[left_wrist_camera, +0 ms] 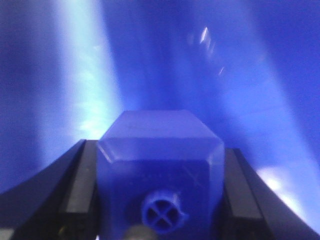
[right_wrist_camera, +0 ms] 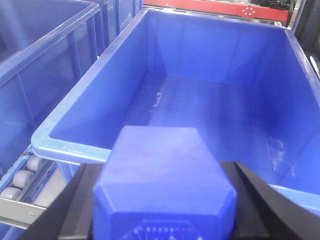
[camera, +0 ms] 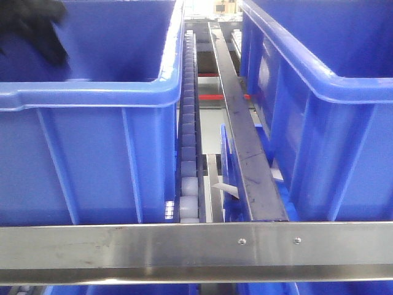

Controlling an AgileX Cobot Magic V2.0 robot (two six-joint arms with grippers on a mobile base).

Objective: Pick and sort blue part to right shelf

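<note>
In the left wrist view, my left gripper (left_wrist_camera: 159,167) is shut on a blue part (left_wrist_camera: 160,132), a faceted block with a round cross-marked stud, close to a blue bin wall (left_wrist_camera: 240,75). The front view shows the left arm (camera: 34,27) as a dark shape over the left bin (camera: 92,153). My right gripper (right_wrist_camera: 162,200) is shut on a second blue part (right_wrist_camera: 162,165), held just above and in front of the near rim of an open blue bin (right_wrist_camera: 70,146). The right shelf shows its steel front rail (camera: 123,246) and a roller track (camera: 188,153).
A second large blue bin (camera: 331,123) stands on the right of the rack, with a dark steel divider bar (camera: 242,129) between the bins. In the right wrist view another blue bin (right_wrist_camera: 40,60) sits to the left, with rollers (right_wrist_camera: 22,177) below it.
</note>
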